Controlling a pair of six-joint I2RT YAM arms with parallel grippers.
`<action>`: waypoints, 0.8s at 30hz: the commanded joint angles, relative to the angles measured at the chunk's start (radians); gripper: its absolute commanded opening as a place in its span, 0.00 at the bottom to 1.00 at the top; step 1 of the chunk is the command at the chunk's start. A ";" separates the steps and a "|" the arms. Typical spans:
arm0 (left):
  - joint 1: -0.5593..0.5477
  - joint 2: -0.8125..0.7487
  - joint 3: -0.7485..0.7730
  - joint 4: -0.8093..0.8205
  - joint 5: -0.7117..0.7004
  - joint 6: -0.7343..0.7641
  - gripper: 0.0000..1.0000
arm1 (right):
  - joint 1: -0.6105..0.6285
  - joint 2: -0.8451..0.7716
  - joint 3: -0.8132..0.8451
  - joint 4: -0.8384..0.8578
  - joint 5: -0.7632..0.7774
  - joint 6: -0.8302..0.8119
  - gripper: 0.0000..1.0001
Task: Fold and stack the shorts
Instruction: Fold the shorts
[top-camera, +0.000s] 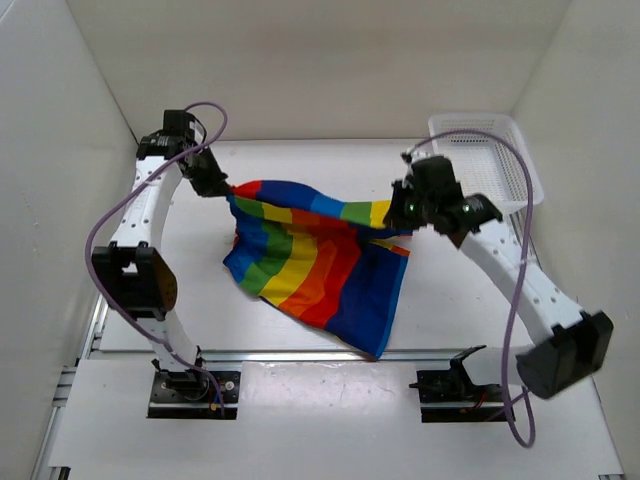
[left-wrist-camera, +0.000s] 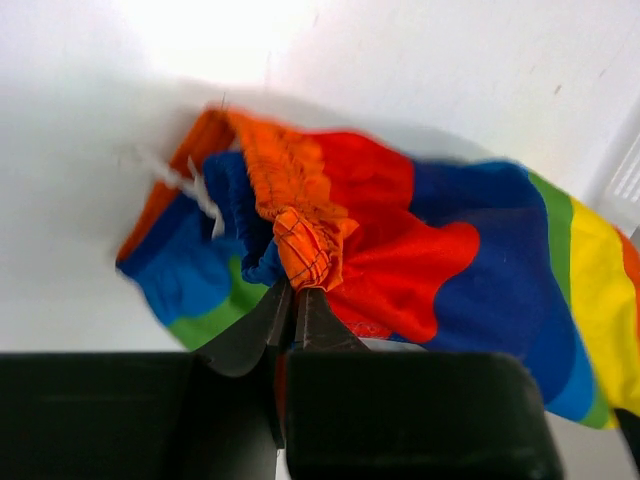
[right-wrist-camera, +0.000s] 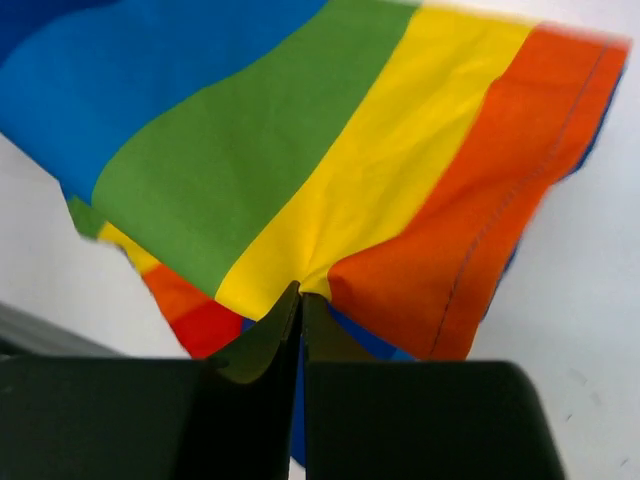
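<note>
The rainbow-striped shorts (top-camera: 315, 262) hang stretched between my two grippers over the middle of the table, the lower part draped down to the near edge. My left gripper (top-camera: 222, 187) is shut on the gathered orange waistband (left-wrist-camera: 305, 245) at the shorts' far left corner. My right gripper (top-camera: 397, 222) is shut on the yellow and orange stripes (right-wrist-camera: 330, 250) at the right edge. The fabric sags between the two holds. In the left wrist view the red and blue stripes (left-wrist-camera: 440, 250) spread to the right.
A white mesh basket (top-camera: 485, 160) stands at the back right, just behind the right arm. White walls enclose the table on three sides. An aluminium rail (top-camera: 320, 355) runs along the near edge by the arm bases.
</note>
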 joint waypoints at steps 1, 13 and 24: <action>0.024 -0.120 -0.144 0.038 -0.088 0.016 0.10 | 0.055 -0.160 -0.155 -0.075 0.128 0.056 0.01; 0.024 -0.369 -0.645 0.102 -0.176 -0.075 0.10 | 0.663 -0.271 -0.542 -0.148 0.272 0.490 0.01; 0.001 -0.392 -0.688 0.124 -0.145 -0.075 0.97 | 0.860 -0.190 -0.475 -0.276 0.390 0.621 0.72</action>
